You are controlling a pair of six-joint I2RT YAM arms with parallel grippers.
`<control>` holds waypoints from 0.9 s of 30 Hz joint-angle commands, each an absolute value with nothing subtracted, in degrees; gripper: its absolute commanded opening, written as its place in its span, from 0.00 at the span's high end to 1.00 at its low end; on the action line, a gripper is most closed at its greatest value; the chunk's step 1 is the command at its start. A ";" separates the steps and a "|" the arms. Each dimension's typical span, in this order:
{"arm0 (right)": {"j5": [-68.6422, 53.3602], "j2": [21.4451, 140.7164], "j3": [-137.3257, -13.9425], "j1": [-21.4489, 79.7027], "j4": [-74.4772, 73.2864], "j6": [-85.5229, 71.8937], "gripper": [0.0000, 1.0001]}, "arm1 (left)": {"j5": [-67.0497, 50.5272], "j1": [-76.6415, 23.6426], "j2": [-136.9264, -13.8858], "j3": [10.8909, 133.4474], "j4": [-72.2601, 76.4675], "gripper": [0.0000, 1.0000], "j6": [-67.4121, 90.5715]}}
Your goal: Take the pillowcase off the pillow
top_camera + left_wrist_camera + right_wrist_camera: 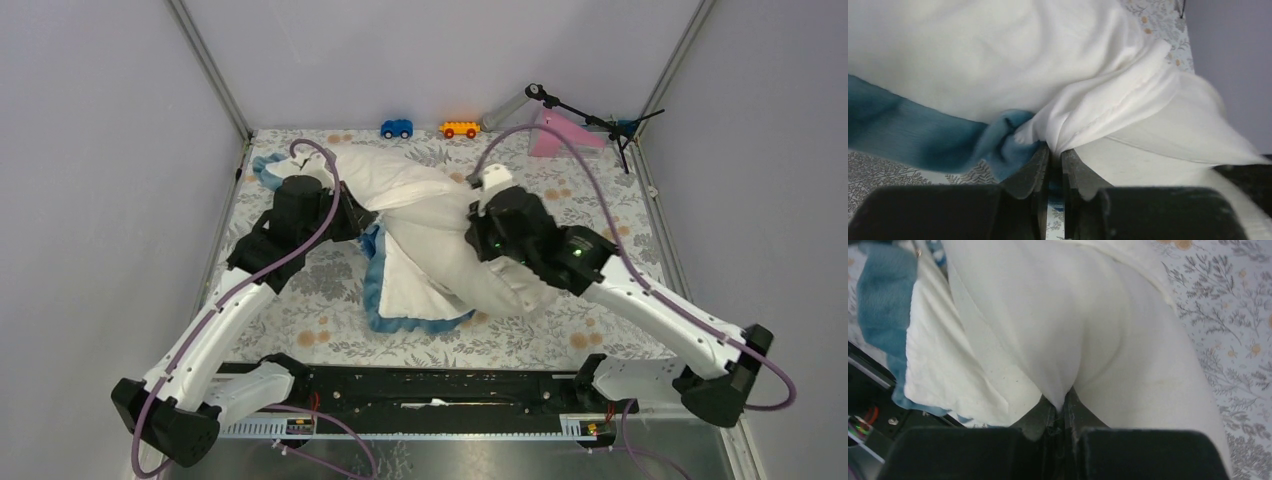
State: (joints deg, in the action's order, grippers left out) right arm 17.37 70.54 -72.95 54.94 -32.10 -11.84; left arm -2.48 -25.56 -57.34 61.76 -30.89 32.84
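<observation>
mid-table on the floral cloth (600, 200) lies the pillow (440, 255), plump, smooth and cream-white, slanting from back left to front right. the pillowcase (405, 285), limp and crinkled, white with blue edging, is bunched along the pillow's left side. the left gripper (1055, 150) has its jaws nearly together, pinching a seamed white fold of the pillowcase beside the blue trim. the right gripper (1060, 407) has its jaws pressed together on a pucker of the pillow. bare cloth shows to the pillow's right and at front left.
</observation>
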 commanded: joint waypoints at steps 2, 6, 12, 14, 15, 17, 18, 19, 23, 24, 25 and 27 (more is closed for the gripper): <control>5.23 64.19 -71.69 41.78 -25.23 -20.09 1.00 | 3.78 -25.22 -58.66 61.82 -31.55 0.73 31.59; -6.09 66.64 -68.75 35.46 -20.95 -24.57 1.00 | 2.21 -25.31 -53.00 59.82 -28.63 0.31 31.50; -11.48 71.49 -67.77 31.56 -14.56 -29.09 1.00 | -1.04 -33.84 -51.59 56.57 -24.83 0.22 32.18; -11.75 72.95 -68.25 30.93 -13.77 -29.65 1.00 | 4.64 -40.65 -51.89 55.07 -23.84 0.11 32.98; -11.85 73.36 -68.48 30.73 -13.74 -29.81 1.00 | 7.51 -43.92 -51.98 54.42 -23.52 0.02 33.30; -12.10 73.78 -68.65 30.50 -13.69 -29.81 1.00 | 12.59 -48.75 -52.71 53.65 -23.88 0.01 34.08; -12.08 73.64 -68.50 30.45 -13.71 -29.87 1.00 | 14.34 -50.23 -53.07 53.20 -24.17 0.01 34.85; -11.79 73.47 -68.26 30.42 -13.74 -29.76 1.00 | 15.32 -51.17 -53.35 52.39 -24.20 0.01 35.64; -10.46 71.96 -67.36 29.79 -13.80 -29.15 1.00 | 17.33 -54.45 -52.62 46.05 -21.80 0.01 41.22; -10.26 71.66 -67.13 29.65 -13.80 -29.06 1.00 | 18.65 -55.55 -52.09 43.99 -21.49 0.01 43.41; -10.20 71.29 -66.93 29.48 -13.83 -29.01 1.00 | 20.15 -56.62 -51.73 41.81 -21.37 0.01 46.24; -10.20 70.66 -66.71 29.31 -13.81 -28.87 1.00 | 22.28 -58.25 -51.02 37.31 -20.81 0.01 51.02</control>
